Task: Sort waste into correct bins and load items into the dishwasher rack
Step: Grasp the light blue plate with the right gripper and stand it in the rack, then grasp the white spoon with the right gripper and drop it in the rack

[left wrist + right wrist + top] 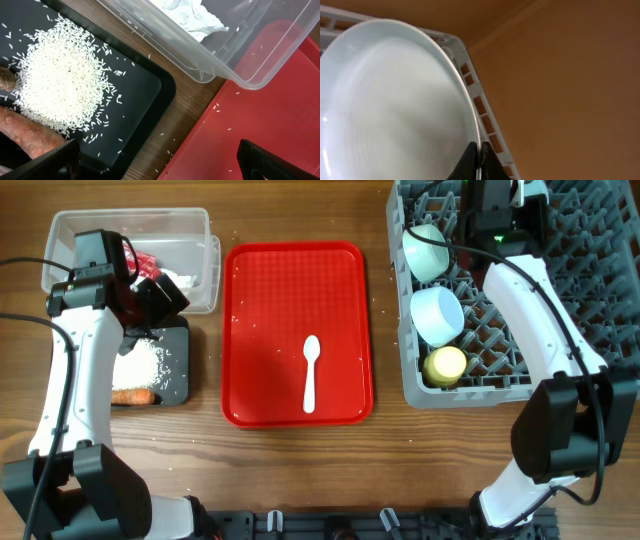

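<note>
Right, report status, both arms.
Left gripper: jaws open, near black tray. Right gripper: jaws shut on plate rim, at rack. Spoon on red tray, unobstructed.

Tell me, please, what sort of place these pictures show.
Probably a lab mock-up of a canteen dish-return station: a wooden table holds a grey dishwasher rack with bowls, a red serving tray, and a clear tub and black tray taking waste.

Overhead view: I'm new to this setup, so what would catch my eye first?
The big red tray at centre, carrying a white plastic spoon. On the right, the grey dishwasher rack holds a mint bowl, a white bowl and a yellow cup. Left, white rice heaps on the black tray.
</note>
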### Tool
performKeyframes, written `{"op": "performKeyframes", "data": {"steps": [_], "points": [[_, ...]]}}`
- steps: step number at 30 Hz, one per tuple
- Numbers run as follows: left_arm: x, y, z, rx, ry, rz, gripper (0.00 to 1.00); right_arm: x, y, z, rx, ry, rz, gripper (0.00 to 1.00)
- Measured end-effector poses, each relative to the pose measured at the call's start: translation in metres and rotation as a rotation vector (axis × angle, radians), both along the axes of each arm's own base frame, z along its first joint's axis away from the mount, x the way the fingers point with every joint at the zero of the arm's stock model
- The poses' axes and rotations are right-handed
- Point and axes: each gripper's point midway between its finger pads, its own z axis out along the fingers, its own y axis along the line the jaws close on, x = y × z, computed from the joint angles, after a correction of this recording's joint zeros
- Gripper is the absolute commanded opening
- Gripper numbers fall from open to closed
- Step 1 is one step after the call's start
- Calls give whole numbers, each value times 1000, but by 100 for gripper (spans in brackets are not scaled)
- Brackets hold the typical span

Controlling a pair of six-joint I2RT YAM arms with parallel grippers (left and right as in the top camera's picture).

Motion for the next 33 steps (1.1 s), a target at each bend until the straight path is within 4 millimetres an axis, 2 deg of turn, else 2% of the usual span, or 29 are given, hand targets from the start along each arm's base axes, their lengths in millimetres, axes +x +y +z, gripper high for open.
{"op": "performKeyframes", "data": {"steps": [3, 5, 6, 8, 10, 12, 14, 16, 18, 19, 21, 23, 24, 26, 28, 30, 32, 33], "points": [[0, 0, 0, 0, 0, 0, 100, 1, 3, -5, -14, 61, 36, 4], [0, 0, 0, 0, 0, 0, 100, 1, 8, -16, 9, 123, 86, 4], [0, 0, 0, 0, 0, 0, 100, 1, 11, -22, 22, 149, 109, 20], [0, 0, 0, 0, 0, 0, 100, 1, 16, -31, 45, 191, 146, 69], [0, 0, 0, 0, 0, 0, 100, 1, 18, -34, 60, 193, 155, 88], [0, 0, 0, 0, 0, 0, 100, 1, 19, -35, 83, 171, 148, 95], [0, 0, 0, 0, 0, 0, 100, 0, 19, -33, 106, 138, 134, 97], [0, 0, 0, 0, 0, 0, 100, -5, 24, -18, 134, 95, 146, 97], [0, 0, 0, 0, 0, 0, 100, -17, 43, 7, 193, 58, 219, 97], [0, 0, 0, 0, 0, 0, 100, -24, 60, 18, 241, 41, 275, 97], [0, 0, 0, 0, 0, 0, 100, -44, 117, 39, 404, -4, 449, 97], [0, 0, 0, 0, 0, 0, 100, -61, 183, 41, 630, 2, 626, 97], [0, 0, 0, 0, 0, 0, 100, -67, 206, 38, 712, 14, 672, 97], [0, 0, 0, 0, 0, 0, 100, -84, 262, 21, 923, 93, 758, 98], [0, 0, 0, 0, 0, 0, 100, -107, 314, -8, 1080, 221, 773, 100], [0, 0, 0, 0, 0, 0, 100, -121, 342, -31, 1129, 311, 767, 100], [0, 0, 0, 0, 0, 0, 100, -141, 370, -65, 1167, 423, 722, 100], [0, 0, 0, 0, 0, 0, 100, -147, 379, -75, 1177, 451, 703, 100]]}}
